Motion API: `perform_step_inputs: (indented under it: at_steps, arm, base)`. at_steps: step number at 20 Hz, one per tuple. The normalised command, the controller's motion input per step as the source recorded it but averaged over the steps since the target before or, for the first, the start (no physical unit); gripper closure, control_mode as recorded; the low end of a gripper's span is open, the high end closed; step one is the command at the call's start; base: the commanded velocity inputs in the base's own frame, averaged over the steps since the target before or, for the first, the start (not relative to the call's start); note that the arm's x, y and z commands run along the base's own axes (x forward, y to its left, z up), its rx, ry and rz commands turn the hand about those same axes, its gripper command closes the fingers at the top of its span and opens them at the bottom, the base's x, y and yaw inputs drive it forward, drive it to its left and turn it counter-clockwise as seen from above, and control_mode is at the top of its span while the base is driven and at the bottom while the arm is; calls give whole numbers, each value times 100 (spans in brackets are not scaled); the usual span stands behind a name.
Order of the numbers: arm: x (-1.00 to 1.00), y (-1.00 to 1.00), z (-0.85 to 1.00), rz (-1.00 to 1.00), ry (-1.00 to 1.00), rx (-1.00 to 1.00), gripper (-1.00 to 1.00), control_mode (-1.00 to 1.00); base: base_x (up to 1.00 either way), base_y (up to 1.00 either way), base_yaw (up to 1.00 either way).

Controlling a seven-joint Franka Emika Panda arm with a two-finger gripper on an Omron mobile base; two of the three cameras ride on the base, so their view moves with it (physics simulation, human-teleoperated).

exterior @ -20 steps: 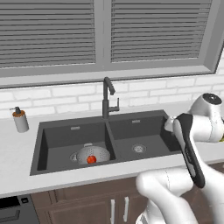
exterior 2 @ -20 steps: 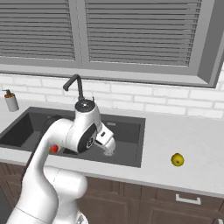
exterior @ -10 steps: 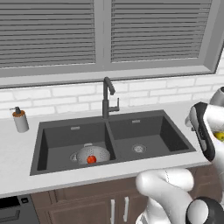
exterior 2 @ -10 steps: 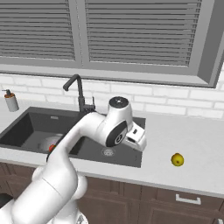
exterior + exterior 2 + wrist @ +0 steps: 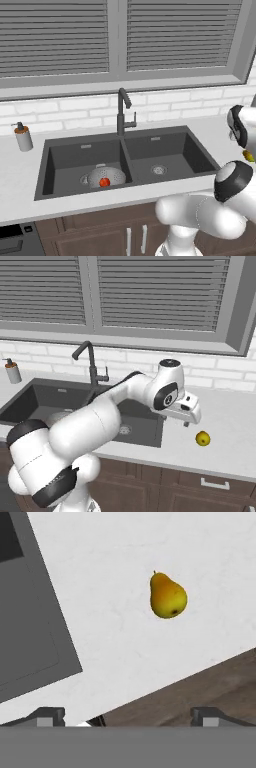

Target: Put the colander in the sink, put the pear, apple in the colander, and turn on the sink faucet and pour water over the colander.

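One fruit remains: the pear (image 5: pixel 168 597) lies on the worktop (image 5: pixel 125 632) right of the sink (image 5: pixel 150 150). The end effector (image 5: pixel 187 417), seemingly wide and empty, could nudge it rolling.

One pear (image 5: pixel 168 597), one apple (image 5: pixel 104 182), one colander (image 5: pixel 107 175), one sink (image 5: pixel 85 150), one faucet (image 5: pixel 123 111), one soap dispenser (image 5: pixel 22 136).
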Motion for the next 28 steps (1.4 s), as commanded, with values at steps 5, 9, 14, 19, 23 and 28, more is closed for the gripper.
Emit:
perform_step_inputs:
  at_steps: [5, 9, 14, 19, 23, 28]
  arm:
    - [4, -97, -41, 6, 3, 0, -100, -100]
    - [18, -64, -38, 14, 0, 0, -100, -100]
    - [33, -18, -22, 13, 0, 0, -100, -100]
    - [26, 1, -12, 15, 5, 1, -100, -100]
    - [6, 1, -20, 12, 11, 2, -100, -100]
    - [7, 0, -38, 9, 11, 1, -100, -100]
  base:
    - [0, 0, 0]
    - [0, 0, 0]
    - [0, 0, 0]
    - [0, 0, 0]
    - [0, 0, 0]
    - [0, 0, 0]
